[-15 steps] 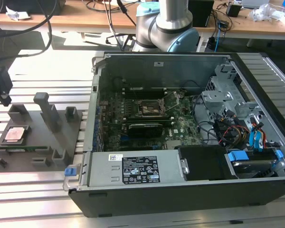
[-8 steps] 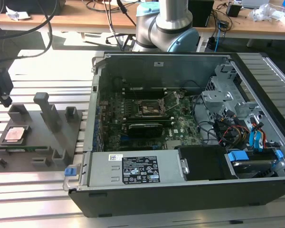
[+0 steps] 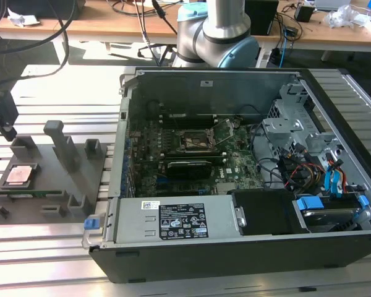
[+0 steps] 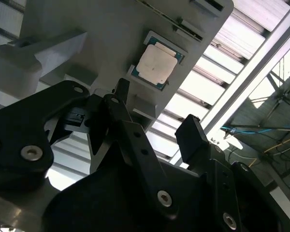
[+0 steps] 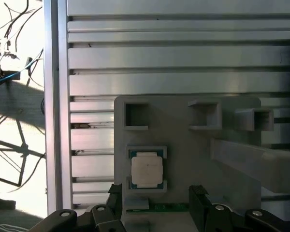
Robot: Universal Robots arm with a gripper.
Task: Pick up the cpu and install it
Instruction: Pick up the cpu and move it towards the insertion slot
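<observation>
Your jaws stand wide apart with nothing between them. In the exterior view they hang at the left edge, above the slatted metal worktop (image 3: 55,247) and near the far corner of the grey holder (image 3: 49,179).

The cpu (image 3: 20,175) lies flat in its square nest on that holder, metal plate facing up, well apart from the open computer case (image 3: 235,250). Look at the first wrist view and you find the cpu (image 5: 146,170) lined up with the gap between the two black fingertips (image 5: 115,195), close to them but not touching either one. In the second wrist view the cpu (image 4: 156,64) sits in its nest past the finger ends, clear of them.

Inside the case, the black socket frame (image 3: 195,141) sits on the green board, with a long black card (image 3: 188,167) just in front of it.
</observation>
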